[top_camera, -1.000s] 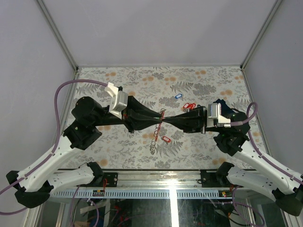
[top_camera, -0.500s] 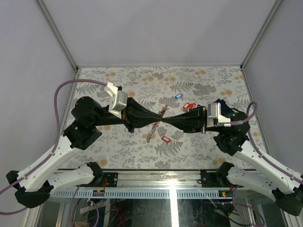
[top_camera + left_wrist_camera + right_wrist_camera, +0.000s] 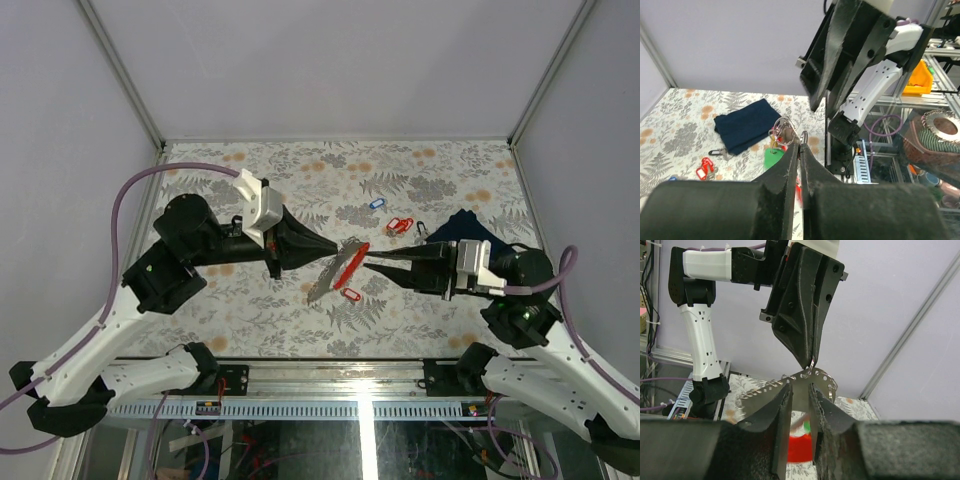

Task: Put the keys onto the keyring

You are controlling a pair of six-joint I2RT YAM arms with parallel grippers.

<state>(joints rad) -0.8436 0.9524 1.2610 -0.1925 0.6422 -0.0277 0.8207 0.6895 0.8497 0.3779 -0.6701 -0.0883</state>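
A silvery fan-shaped keyring plate (image 3: 328,274) with holes and several small rings hangs between my two grippers above the table. My left gripper (image 3: 337,250) is shut on one small ring (image 3: 803,137) at the plate's top edge. My right gripper (image 3: 368,258) is opening at the plate's narrow part (image 3: 801,392). A red tag (image 3: 800,447) and a green tag (image 3: 773,158) dangle from the plate. Loose keys lie on the table: a red-tagged one (image 3: 350,294), a red-tagged pair (image 3: 400,224) and a blue-tagged one (image 3: 376,203).
A dark navy folded cloth (image 3: 462,225) lies at the right by the right arm, also in the left wrist view (image 3: 745,125). A small black clip (image 3: 422,229) lies beside it. Grey walls close off three sides of the floral table (image 3: 250,165).
The right arm has drawn back to the right, uncovering the navy cloth. The left gripper has closed. The keyring plate now hangs tilted between both grippers.
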